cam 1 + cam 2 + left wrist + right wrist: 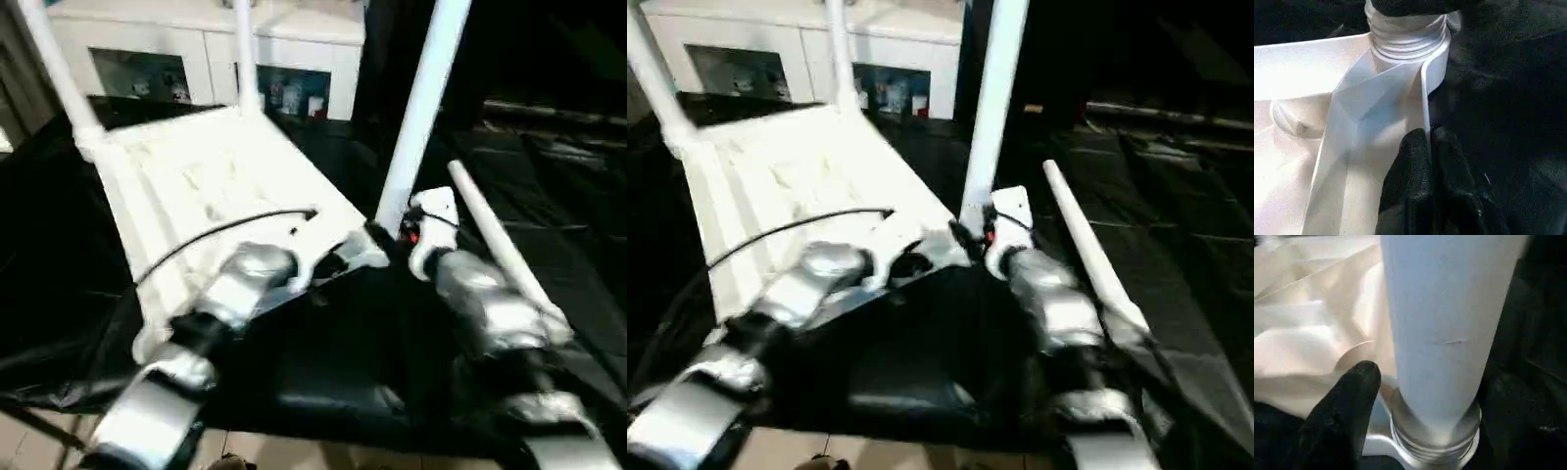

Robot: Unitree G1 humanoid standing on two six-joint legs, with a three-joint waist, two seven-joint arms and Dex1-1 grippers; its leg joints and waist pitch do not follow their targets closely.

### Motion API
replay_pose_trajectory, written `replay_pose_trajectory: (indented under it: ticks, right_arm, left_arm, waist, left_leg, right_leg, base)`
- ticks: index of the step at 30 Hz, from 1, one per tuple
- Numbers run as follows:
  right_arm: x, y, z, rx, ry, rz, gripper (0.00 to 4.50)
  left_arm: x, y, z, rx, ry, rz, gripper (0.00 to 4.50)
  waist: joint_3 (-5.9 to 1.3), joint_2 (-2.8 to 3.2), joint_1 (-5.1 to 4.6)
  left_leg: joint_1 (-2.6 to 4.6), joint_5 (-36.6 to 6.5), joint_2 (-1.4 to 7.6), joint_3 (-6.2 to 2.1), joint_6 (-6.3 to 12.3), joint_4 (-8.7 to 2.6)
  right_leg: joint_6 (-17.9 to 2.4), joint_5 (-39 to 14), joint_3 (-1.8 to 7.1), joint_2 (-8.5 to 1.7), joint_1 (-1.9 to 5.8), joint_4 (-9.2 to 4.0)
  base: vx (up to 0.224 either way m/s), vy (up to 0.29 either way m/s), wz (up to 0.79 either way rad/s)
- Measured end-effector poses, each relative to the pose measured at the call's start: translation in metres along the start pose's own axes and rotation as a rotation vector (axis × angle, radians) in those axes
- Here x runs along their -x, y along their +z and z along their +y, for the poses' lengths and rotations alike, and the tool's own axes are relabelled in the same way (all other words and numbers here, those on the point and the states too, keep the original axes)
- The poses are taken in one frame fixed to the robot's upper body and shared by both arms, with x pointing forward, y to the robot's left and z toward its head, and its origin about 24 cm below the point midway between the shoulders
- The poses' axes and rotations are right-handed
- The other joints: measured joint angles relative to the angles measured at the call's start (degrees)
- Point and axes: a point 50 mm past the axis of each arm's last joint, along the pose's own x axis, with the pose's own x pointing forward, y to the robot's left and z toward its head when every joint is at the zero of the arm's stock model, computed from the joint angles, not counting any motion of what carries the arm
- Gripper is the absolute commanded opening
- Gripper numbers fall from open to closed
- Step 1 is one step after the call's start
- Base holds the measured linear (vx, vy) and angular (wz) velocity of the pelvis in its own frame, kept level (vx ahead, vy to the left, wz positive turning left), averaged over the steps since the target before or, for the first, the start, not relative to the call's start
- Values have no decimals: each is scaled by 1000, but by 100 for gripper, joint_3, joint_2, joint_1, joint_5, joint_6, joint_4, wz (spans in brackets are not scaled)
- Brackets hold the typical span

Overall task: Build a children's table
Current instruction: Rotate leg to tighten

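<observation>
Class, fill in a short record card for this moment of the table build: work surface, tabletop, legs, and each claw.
Work surface: black sheet
Tabletop: white, upside down, ribbed side up
Legs standing in sockets: three; far left, far right, near right
Fourth leg: lying loose on the sheet to the right
Left claw: shut, at the tabletop's rim beside the near right socket
Right claw: around the base of the near right leg

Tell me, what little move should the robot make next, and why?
Probably close the right hand on the upright leg again to screw it in further. Three legs stand in the tabletop; the near-left corner has none.
</observation>
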Motion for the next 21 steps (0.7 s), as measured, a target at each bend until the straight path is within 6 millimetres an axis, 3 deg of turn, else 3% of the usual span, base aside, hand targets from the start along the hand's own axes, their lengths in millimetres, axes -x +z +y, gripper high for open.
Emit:
replay_pose_trajectory:
  ticks: [4,10,21]
  right_arm:
    - [23,3,-9,90,143,40,376]
    - [42,-3,-3,153,328,113,410]
    - [41,-7,1,185,354,145,410]
  left_arm:
    - [12,-5,-2,-29,-79,-22,0]
    - [29,-11,-6,-61,-171,-15,0]
    - [27,-11,-15,-76,-234,-14,0]
  waist:
    - [1,2,129]
    - [2,3,190]
    - [2,3,204]
  left_leg:
    - [-2,1,8,13,1,-4]
    - [-2,-2,12,41,4,-1]
    - [0,0,15,46,1,-1]
  right_leg:
    - [21,-25,3,3,-4,-1]
    - [2,-47,11,-4,-2,-5]
    - [1,-44,14,-5,0,12]
  base:
    - [27,-3,1]
    - [10,2,0]
    - [0,0,0]
